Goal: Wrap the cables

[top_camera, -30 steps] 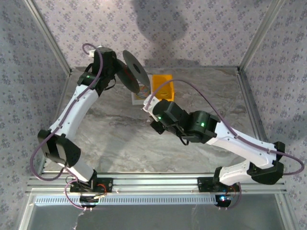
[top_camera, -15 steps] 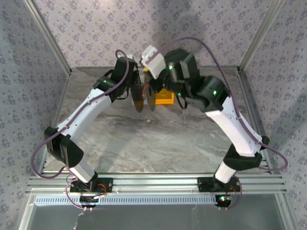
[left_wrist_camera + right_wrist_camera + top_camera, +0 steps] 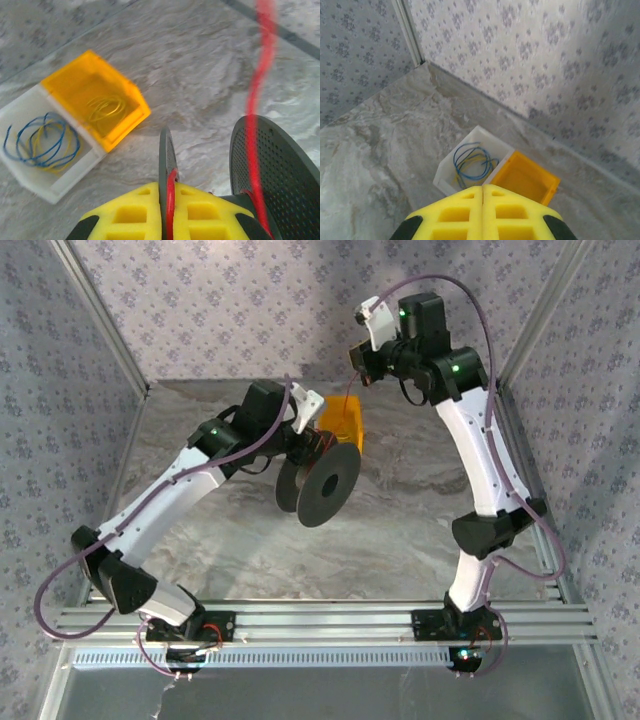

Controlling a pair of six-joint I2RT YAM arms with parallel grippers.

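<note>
My left gripper [image 3: 303, 447] [image 3: 168, 186] is shut on one flange of the black spool [image 3: 322, 486] [image 3: 270, 165], held above the middle of the table. The cable [image 3: 258, 85], a thin red-orange wire, lies against the gripped flange and rises taut from the spool's core. In the top view the cable [image 3: 347, 405] climbs to my right gripper [image 3: 358, 358], raised high by the back wall. My right gripper [image 3: 483, 189] has its yellow fingers pressed together. The wire between the pads is hidden in the right wrist view.
An orange bin [image 3: 343, 421] [image 3: 95, 97] [image 3: 526, 179] and a white bin [image 3: 35, 160] [image 3: 451, 172] stand together at the back of the table. Thin blue and yellow wire loops [image 3: 42, 142] [image 3: 470, 162] lie in the white bin. Patterned walls enclose three sides.
My right arm has lifted away from the spool and swung up and back to the right. My left arm has brought the spool forward and lower, its flange now facing the camera.
</note>
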